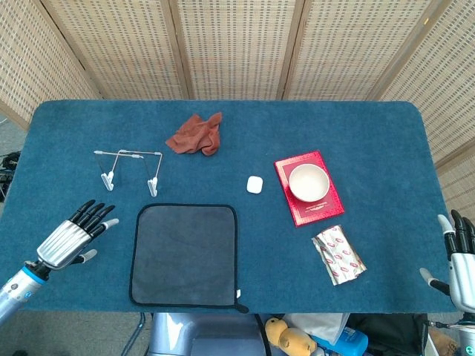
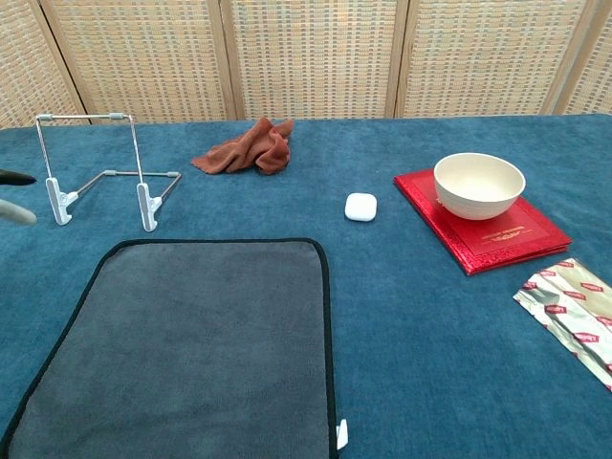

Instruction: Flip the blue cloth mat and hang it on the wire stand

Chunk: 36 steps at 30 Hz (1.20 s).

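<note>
Mat [image 1: 185, 255]: flat on the table, grey face up, just in front of the wire stand [image 1: 130, 169]; roughly square, slightly longer front to back, tag corner toward the robot. Unflipped. Left hand [image 1: 70, 237]: just left of the mat, fingers spread, empty, likely approaching its edge. Right hand [image 1: 460, 263]: far right of the mat, fingers extended, idle.

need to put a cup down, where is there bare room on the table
Free: the strip right of the mat up to the foil packet, and the far right corner behind the book. Crowded: around the book, bowl and white case.
</note>
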Tool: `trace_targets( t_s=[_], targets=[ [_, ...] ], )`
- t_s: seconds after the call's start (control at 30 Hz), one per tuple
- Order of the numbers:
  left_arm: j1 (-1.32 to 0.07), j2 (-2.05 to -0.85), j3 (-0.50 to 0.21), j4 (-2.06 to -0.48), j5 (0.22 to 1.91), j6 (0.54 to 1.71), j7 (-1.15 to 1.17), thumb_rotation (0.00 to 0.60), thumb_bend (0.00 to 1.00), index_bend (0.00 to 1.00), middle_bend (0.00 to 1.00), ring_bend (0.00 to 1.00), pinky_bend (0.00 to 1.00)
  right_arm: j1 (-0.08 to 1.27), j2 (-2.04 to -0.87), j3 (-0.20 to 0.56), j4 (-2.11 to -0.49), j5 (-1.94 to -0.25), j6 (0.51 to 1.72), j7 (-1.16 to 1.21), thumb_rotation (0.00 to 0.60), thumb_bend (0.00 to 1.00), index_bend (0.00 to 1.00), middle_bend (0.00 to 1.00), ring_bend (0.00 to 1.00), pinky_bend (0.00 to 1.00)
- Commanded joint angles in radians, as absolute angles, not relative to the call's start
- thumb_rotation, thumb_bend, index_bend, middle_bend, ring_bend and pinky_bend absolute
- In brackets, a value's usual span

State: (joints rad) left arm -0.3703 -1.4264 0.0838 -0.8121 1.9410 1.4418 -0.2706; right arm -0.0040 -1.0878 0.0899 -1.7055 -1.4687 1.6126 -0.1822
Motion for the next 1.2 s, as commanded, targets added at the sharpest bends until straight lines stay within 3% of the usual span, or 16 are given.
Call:
trace_targets(
  t_s=[0.03, 0.17, 0.47, 1.2],
  targets=[
    [-0.455, -1.619, 0.151, -0.514, 2.041, 1.513, -0.433, 0.6, 0.26, 0.31, 0.0, 0.0, 0.0, -0.001, -1.086, 0.094, -1.712, -1.452, 1.596, -0.175, 0.6, 0.0, 0.0, 0.0, 0.0, 0.0],
    [-0.469, -1.7, 0.189, -0.361, 2.042, 1.503, -0.511, 0.6, 0.29, 0.33, 0.0, 0.0, 0.0, 0.002, -1.08, 0.097, -1.721, -1.444, 1.586, -0.171, 0.6, 0.0, 0.0, 0.0, 0.0, 0.0],
    [-0.498, -1.778, 0.241, -0.204, 2.047, 1.562, -0.525, 0.6, 0.29, 0.32, 0.0, 0.0, 0.0, 0.003, -1.079, 0.101, -1.725, -1.433, 1.578, -0.175, 0.6, 0.0, 0.0, 0.0, 0.0, 0.0],
    [-0.501, -1.822, 0.294, -0.145, 1.986, 1.533, -0.487, 0.6, 0.31, 0.33, 0.0, 0.0, 0.0, 0.004, -1.067, 0.095, -1.734, -1.438, 1.56, -0.151, 0.6, 0.0, 0.0, 0.0, 0.0, 0.0]
  ],
)
